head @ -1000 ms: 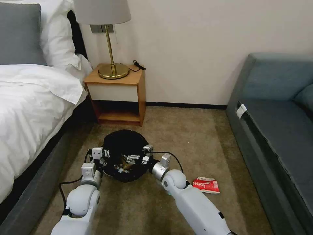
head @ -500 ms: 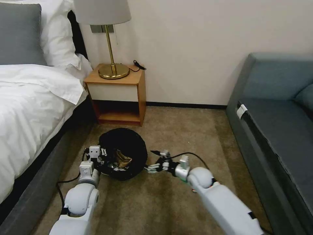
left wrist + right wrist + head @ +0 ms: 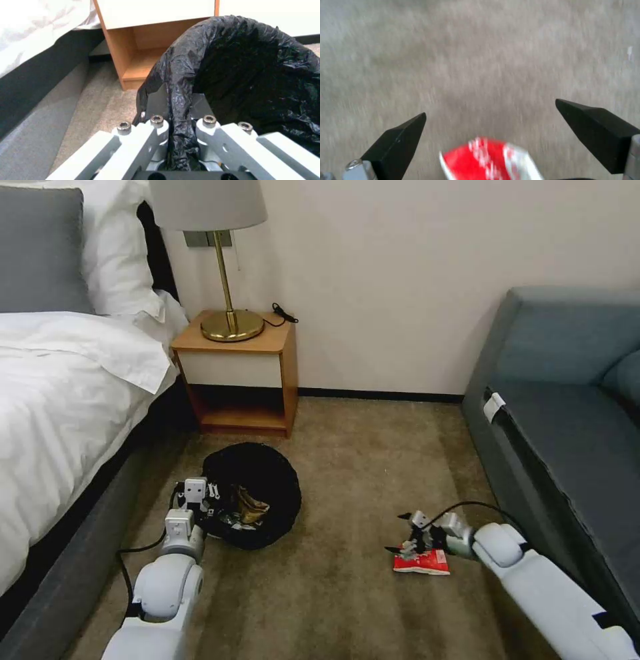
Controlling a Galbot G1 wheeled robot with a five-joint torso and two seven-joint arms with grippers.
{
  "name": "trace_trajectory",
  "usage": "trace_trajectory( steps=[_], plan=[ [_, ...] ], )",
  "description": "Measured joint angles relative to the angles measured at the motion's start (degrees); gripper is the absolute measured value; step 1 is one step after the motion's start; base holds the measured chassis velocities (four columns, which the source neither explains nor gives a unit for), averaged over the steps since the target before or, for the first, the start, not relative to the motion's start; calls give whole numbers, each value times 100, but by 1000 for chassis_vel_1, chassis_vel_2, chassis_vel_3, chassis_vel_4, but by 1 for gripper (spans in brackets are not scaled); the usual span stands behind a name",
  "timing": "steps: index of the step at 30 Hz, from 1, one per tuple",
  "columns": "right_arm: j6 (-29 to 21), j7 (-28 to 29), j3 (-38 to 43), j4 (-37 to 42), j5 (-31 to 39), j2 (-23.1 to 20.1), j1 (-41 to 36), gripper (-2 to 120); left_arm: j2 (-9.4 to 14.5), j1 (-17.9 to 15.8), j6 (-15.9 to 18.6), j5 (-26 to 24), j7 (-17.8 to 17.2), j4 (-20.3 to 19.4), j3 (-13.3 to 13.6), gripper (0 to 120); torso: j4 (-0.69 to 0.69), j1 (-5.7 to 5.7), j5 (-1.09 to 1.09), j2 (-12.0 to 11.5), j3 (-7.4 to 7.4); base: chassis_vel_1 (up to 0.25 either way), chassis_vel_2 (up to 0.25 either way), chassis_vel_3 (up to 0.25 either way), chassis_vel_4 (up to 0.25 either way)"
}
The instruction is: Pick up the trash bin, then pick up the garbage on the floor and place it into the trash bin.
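Floor: brown carpet (image 3: 373, 460) throughout, with a dark baseboard (image 3: 380, 395) along the foot of a plain off-white wall (image 3: 400, 280). Left side: a bed (image 3: 60, 400) with white sheets, a grey pillow (image 3: 37, 247) and a white pillow (image 3: 120, 253), on a dark grey base. Just beside the bed, against the wall, a wooden nightstand (image 3: 237, 373) with an open lower shelf. On its top stands a brass lamp (image 3: 227, 273) with a pale shade; a black cord (image 3: 283, 315) lies at the back corner. Right side: a blue-grey sofa (image 3: 567, 407).
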Motion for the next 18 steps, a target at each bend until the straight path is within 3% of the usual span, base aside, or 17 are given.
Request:
trace_trajectory(
  steps=[18],
  plan=[
    [342, -478, 349, -1600, -1059, 465, 453, 100, 50, 25, -13, -7, 27, 35, 22, 4, 1, 0, -2, 0, 0, 0, 0, 0, 0]
  ],
)
